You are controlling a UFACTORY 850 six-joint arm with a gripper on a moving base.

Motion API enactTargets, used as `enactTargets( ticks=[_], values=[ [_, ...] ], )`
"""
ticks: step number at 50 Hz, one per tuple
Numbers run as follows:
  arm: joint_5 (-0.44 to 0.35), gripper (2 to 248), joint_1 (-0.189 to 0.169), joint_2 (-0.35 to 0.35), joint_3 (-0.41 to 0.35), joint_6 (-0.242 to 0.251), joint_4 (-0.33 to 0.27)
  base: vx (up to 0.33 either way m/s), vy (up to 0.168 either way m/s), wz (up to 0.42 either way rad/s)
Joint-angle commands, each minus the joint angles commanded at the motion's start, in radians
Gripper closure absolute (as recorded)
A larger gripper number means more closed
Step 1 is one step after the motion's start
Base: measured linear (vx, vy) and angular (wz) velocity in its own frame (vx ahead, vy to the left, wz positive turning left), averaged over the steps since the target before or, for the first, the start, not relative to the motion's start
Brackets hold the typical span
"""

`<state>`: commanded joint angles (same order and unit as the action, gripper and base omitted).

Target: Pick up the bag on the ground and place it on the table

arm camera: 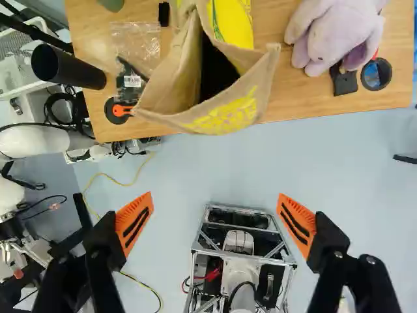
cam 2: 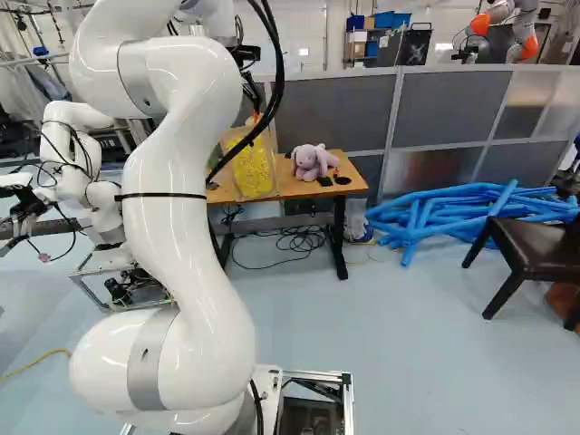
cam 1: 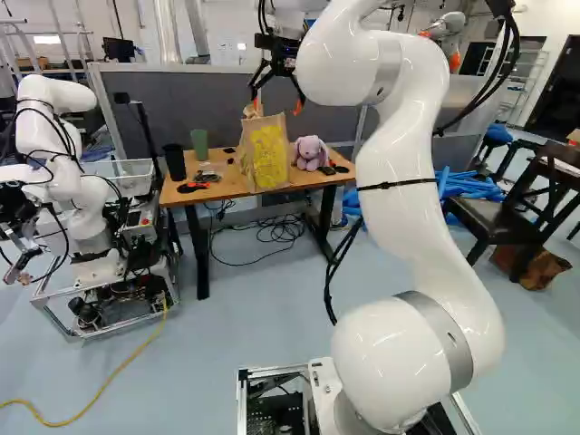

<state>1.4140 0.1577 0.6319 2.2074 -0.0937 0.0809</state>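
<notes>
Apparently the lift is over: the paper bag stands upright on the table, by the front edge, its mouth gaping. Claw spread wide, nothing between its fingers; in the wrist view the bag lies ahead of them, apart from both. From where I stand, the placing looks done, with only the withdrawal of the arm left. Main hazard, in my judgement: the bag's position so near the edge. I cannot tell whether part of its base overhangs. If the claw dips or swings forward on its way out, a fingertip could hook the loose rim and drag the bag towards the floor. A push the other way might crumple its soft sides. Second hazard: a sideways sweep at low height could knock the stuffed toy on one side, or the black cup near the table's end on the other. Either would come from turning before gaining height. Suggested remedy: raise straight up, fingers kept apart, then back off slowly, watching that the rim hangs free.
</notes>
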Motion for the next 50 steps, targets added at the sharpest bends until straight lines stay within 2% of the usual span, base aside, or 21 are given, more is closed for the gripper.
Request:
enactTargets(
  ticks=[17,50],
  values=[
    [0.000,3,0.000,0.000,0.000,0.000,0.000,-0.084,-0.003,-0.004],
    [0.000,3,0.000,0.000,0.000,0.000,0.000,0.000,0.000,0.000]
  ],
)
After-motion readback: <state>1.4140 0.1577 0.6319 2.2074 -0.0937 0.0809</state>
